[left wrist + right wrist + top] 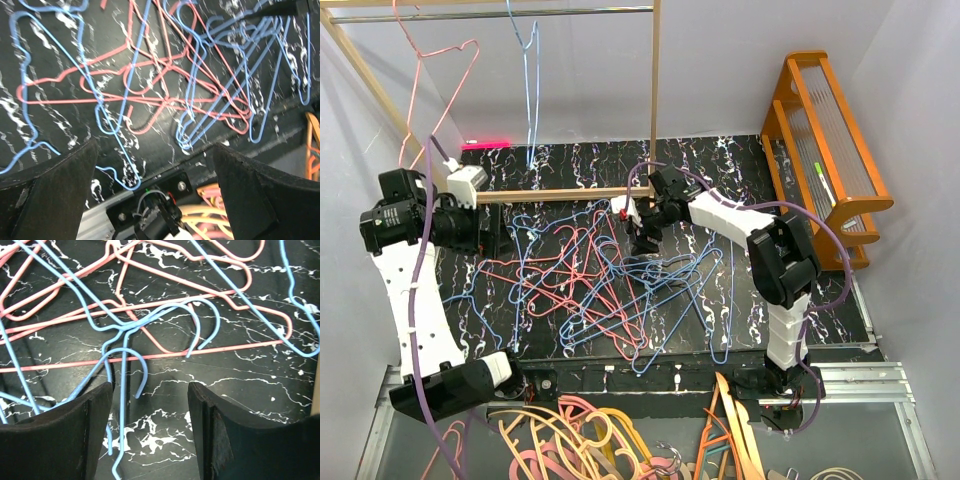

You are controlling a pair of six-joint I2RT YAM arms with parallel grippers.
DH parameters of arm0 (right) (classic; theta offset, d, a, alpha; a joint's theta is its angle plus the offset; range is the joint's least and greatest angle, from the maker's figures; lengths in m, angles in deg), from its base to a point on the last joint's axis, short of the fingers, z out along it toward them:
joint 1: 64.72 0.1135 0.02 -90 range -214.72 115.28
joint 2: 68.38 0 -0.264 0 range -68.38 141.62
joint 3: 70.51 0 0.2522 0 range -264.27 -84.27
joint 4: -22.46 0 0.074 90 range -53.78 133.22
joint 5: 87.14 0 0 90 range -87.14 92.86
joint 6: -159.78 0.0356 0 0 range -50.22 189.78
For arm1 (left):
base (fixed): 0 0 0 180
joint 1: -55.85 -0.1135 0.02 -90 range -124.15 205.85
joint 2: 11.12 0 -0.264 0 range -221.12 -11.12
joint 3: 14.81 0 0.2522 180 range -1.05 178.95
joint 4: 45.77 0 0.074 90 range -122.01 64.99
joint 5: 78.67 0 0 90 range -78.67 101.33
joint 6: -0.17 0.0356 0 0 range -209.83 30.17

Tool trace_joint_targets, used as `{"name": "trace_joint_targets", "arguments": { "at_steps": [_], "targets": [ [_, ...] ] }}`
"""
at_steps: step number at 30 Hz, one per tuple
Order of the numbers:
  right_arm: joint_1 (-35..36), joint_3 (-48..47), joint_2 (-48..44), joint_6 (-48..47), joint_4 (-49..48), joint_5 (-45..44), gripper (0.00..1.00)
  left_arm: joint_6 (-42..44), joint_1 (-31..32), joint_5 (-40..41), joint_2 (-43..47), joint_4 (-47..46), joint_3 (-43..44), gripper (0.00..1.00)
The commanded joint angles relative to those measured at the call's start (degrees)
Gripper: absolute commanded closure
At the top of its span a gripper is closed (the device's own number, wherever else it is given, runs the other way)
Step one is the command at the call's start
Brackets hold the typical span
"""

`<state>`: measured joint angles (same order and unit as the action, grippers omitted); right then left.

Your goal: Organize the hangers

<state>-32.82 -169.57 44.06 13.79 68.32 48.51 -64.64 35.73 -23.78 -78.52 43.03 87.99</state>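
Thin pink and light blue wire hangers (600,285) lie tangled on the black marbled mat. One pink hanger (472,47) and one blue hanger (532,90) hang from the metal rail at the back. My left gripper (496,233) hovers over the pile's left side; in its wrist view the left gripper (155,147) is wide open, nothing between the fingers. My right gripper (645,240) is low over the pile's far middle. In its wrist view the right gripper (150,390) is open, with a blue hanger hook (145,371) and its wire next to the left finger.
A wooden frame with a low crossbar (560,194) and an upright post (655,90) stands over the back of the mat. An orange wooden rack (830,140) stands at the right. Thicker orange, pink and cream hangers (580,440) lie below the mat's near edge.
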Motion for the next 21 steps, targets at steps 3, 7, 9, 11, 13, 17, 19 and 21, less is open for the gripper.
{"name": "trace_joint_targets", "arguments": {
  "at_steps": [3, 7, 9, 11, 13, 17, 19, 21],
  "targets": [
    [-2.00, 1.09, -7.52, -4.36, 4.80, -0.05, 0.36, 7.59, 1.94, -5.28, 0.96, 4.72, -5.63, 0.03],
    [-6.42, 3.12, -10.82, -10.13, 10.55, -1.23, 0.38, 6.59, 4.24, -4.65, 0.38, 2.06, -7.75, 0.03],
    [-7.70, 5.03, -11.98, -13.43, 12.39, -2.33, 0.41, 5.50, 5.33, -4.22, -0.11, 0.19, -8.10, 0.03],
    [-7.90, 6.60, -12.07, -16.49, 13.21, -2.94, 0.44, 4.48, 6.53, -3.96, -0.68, -1.30, -8.67, 0.03],
    [-7.80, 7.56, -13.25, -17.36, 12.42, -2.17, 0.47, 3.40, 7.56, -3.67, -1.01, -3.01, -9.32, 0.03],
    [-6.80, 7.52, -12.79, -18.22, 11.07, -2.39, 0.50, 1.62, 9.61, -2.45, -1.37, -5.41, -10.04, 0.03],
    [-6.63, 6.91, -10.50, -18.76, 11.06, -2.25, 0.51, 0.98, 10.26, -1.69, -1.34, -6.11, -10.34, 0.03],
    [-6.54, 5.87, -9.13, -19.02, 11.21, -2.05, 0.52, 0.55, 10.67, -1.23, -1.42, -6.33, -10.46, 0.03]
  ]
}}
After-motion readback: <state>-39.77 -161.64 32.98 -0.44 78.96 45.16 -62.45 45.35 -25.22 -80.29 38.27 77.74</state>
